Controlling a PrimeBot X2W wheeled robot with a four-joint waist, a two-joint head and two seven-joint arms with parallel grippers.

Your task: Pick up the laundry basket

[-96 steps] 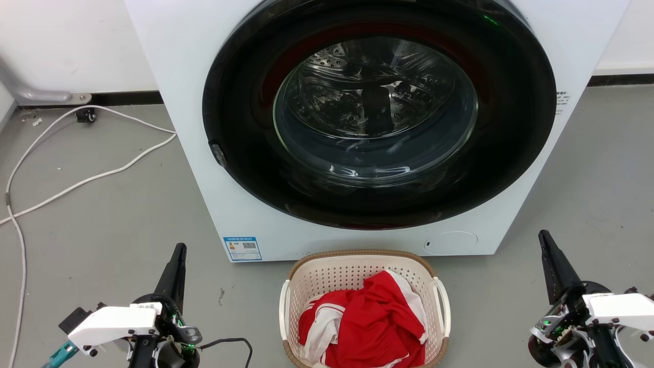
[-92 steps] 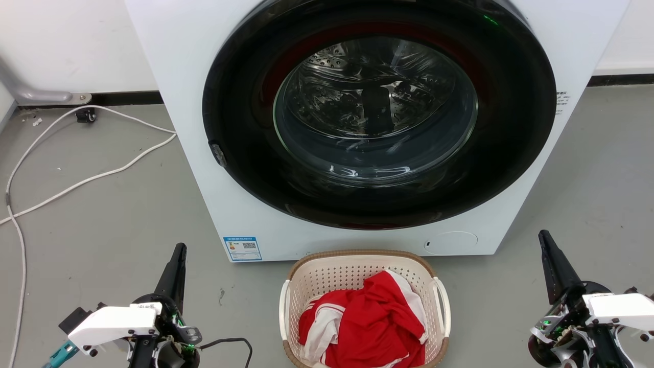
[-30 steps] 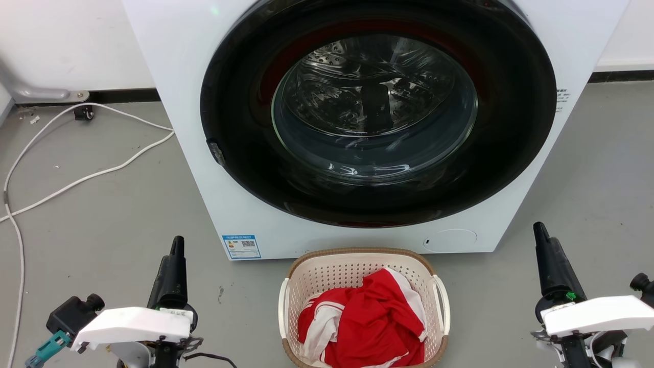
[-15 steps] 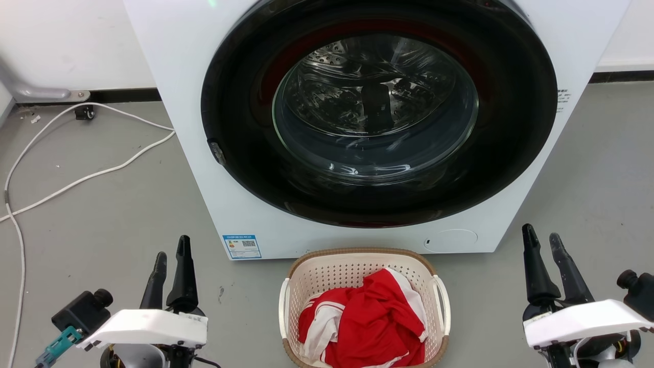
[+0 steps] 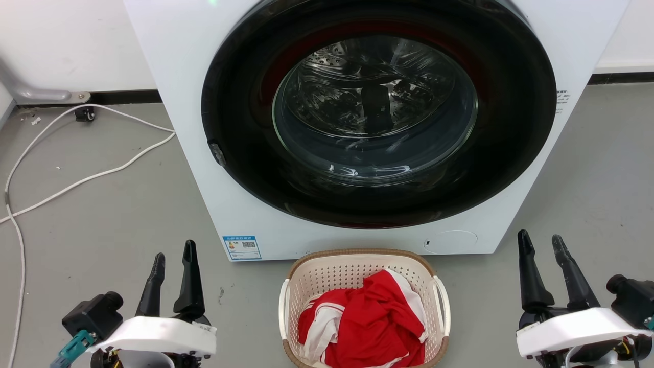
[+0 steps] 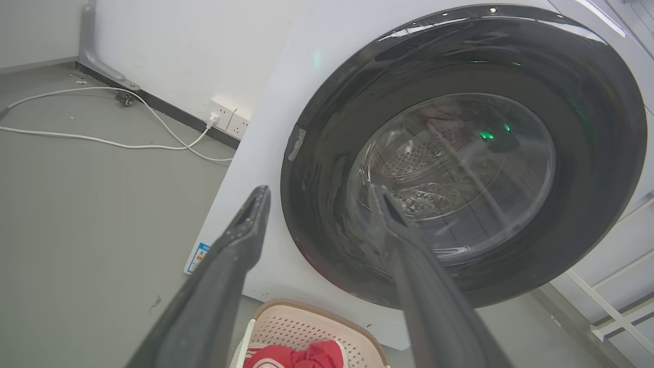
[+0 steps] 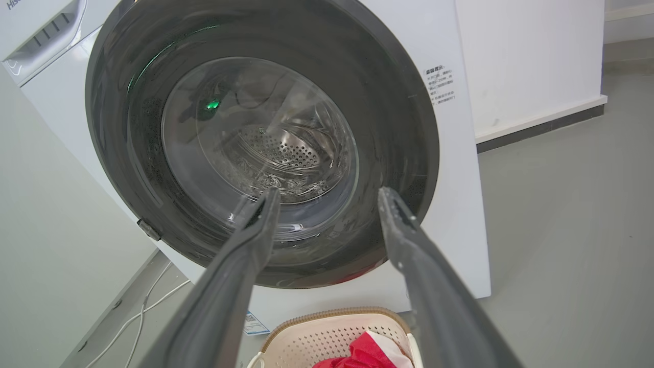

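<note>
The laundry basket [image 5: 334, 276] is seen on the grey floor [image 5: 102, 230], directly in front of the white washer [image 5: 173, 76] and close to its lower edge. It is standing upright in the low middle of the head view, and its near end is cut off by the bottom of the picture. A red and white cloth [image 5: 368, 327] is crumpled inside it and most of the bottom is covered by it. The brown rim is visible, with the left handle [image 5: 282, 306] and the right handle [image 5: 443, 304] at the two sides.

The left gripper [image 5: 175, 250] is found at the lower left, over the floor and well apart from the left handle. Its two fingers are spread with a clear gap between them, and nothing is held. The right gripper [image 5: 539, 236] is placed at the lower right, also well apart from the basket, on the side of the right handle. Its fingers are parted in the same way and are empty.

In both wrist views the fingers are pointed up towards the round dark door [image 5: 378, 112] of the washer, and the far part of the basket is seen low between them.

A white cable [image 5: 76, 181] is laid on the floor at the left of the washer. A small blue label [image 5: 241, 248] is stuck on the lower left of the washer front.
</note>
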